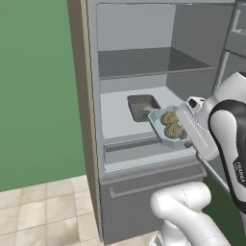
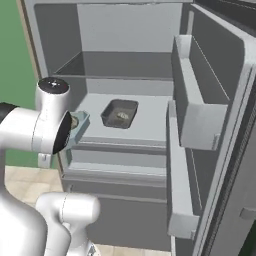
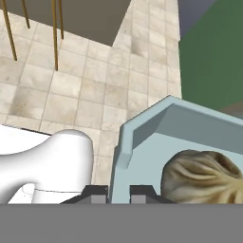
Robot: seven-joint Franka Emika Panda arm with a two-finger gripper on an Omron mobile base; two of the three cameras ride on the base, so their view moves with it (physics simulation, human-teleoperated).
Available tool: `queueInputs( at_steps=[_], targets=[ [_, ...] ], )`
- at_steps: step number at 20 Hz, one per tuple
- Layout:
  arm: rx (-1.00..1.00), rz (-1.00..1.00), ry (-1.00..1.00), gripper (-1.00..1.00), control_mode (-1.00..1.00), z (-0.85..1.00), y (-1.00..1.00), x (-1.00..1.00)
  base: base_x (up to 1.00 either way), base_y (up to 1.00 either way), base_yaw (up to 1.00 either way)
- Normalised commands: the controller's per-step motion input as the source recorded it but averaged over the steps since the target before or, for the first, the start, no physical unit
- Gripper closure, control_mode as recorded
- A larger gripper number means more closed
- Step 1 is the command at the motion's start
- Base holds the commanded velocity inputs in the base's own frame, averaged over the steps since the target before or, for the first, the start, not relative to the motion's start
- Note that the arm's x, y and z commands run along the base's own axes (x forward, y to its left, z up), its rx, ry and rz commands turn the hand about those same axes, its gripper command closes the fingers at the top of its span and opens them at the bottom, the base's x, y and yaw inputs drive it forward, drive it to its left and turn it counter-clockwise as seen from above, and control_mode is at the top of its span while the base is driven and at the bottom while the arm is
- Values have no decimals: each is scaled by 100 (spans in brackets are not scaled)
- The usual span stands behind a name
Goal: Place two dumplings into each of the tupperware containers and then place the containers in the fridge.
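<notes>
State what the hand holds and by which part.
The hand grips the pale blue tupperware container by its rim wall, two dumplings inside.

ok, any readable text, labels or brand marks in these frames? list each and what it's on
"FRANKA": small pale lettering running along the dark band of the robot arm, left base view; blurred, so the reading is partly a guess.
No lettering on the fridge, the grey container, the blue container or the dumplings.
</notes>
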Motion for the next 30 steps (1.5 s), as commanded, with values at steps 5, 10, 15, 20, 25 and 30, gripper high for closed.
queueInputs(
  at_steps=[5, 10, 15, 20, 25, 30],
  targets=[
    [0, 0, 0, 100, 100, 0, 0, 0, 50, -20, 7],
    [0, 0, 0, 100, 100, 0, 0, 0, 43, -34, 0],
    [0, 0, 0, 100, 100, 0, 0, 0, 68, -16, 0],
    [0, 0, 0, 100, 100, 0, 0, 0, 62, -13, 3],
    [0, 0, 0, 100, 100, 0, 0, 0, 34, -24, 12],
    [0, 0, 0, 100, 100, 0, 0, 0, 26, -7, 6]
  ],
)
